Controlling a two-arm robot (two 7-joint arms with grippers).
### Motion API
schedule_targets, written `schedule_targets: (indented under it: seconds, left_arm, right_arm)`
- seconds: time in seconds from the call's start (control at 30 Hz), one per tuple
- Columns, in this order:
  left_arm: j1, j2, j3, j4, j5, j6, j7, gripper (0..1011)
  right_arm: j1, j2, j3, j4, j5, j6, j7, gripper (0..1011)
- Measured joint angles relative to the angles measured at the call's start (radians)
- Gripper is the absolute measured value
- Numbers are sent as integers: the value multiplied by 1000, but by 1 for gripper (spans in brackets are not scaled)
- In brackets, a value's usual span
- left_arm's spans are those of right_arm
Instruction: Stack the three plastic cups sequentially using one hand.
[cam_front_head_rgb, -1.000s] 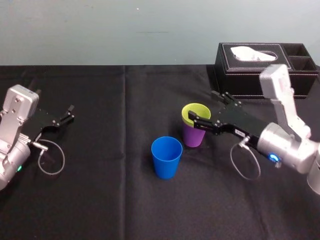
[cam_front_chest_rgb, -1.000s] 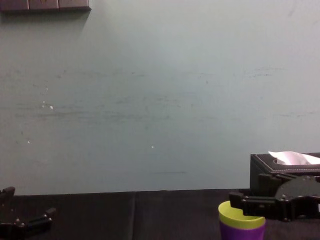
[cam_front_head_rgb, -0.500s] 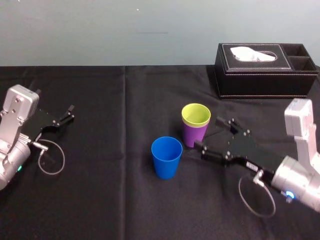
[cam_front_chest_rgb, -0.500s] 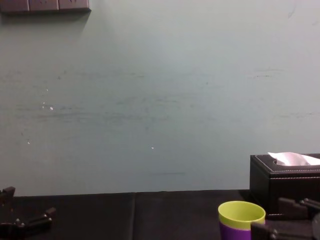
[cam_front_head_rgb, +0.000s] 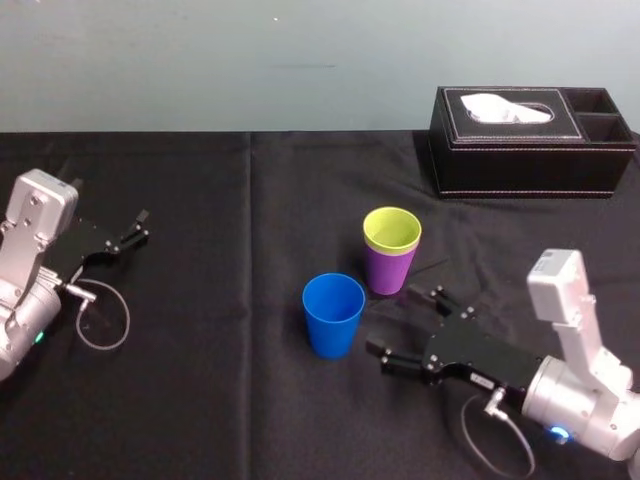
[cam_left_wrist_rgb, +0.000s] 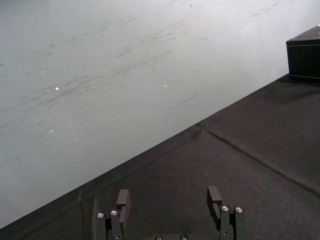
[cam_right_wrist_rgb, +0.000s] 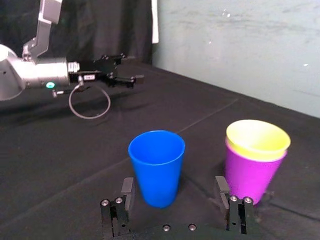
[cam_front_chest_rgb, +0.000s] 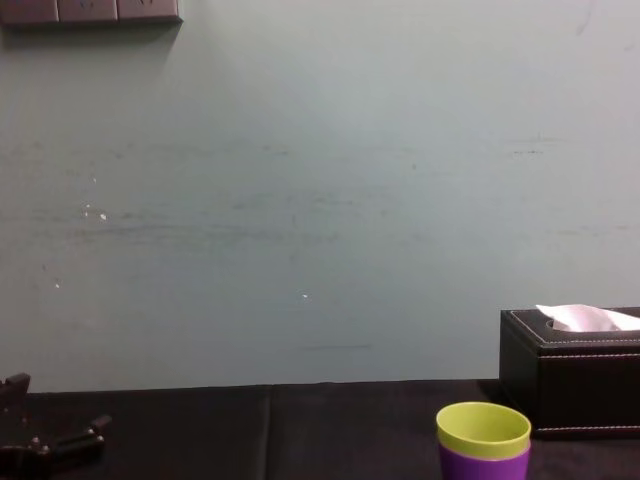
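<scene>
Wide open and empty, the right gripper (cam_front_head_rgb: 408, 325) seems offset from the blue cup (cam_front_head_rgb: 333, 313) and could topple it; left gripper (cam_front_head_rgb: 140, 227) parked

right tool (cam_front_head_rgb: 402, 322) off lime cup (cam_front_head_rgb: 391, 229), pulled back, apparently lower

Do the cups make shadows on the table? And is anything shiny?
Head view: the black cloth swallows almost any shadow under the blue cup. Right wrist view: a faint dark patch sits beside the base of the purple cup, and the lime cup inside it looks brightly lit. Chest view: tiny bright specks dot the wall.
</scene>
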Motion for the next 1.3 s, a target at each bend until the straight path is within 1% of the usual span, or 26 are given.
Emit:
schedule_targets:
  seconds: [0.17, 0.5, 0.87, 1.03, 1.3]
  left_arm:
    - [0, 0, 0, 0, 0, 0, 0, 1011]
    - [0, 0, 0, 0, 0, 0, 0, 1011]
    - [0, 0, 0, 0, 0, 0, 0, 1011]
    - [0, 0, 0, 0, 0, 0, 0, 1011]
    - [0, 0, 0, 0, 0, 0, 0, 1011]
  right_arm:
    - [19, -16, -30, 21, -25, 10, 4, 1003]
    - [64, -48, -63, 57, -49, 27, 7, 1003]
    - [116, -76, -78, 102, -39, 43, 18, 1003]
    - [141, -86, -92, 119, -32, 52, 29, 1004]
    - [175, -102, -116, 145, -37, 62, 33, 1003]
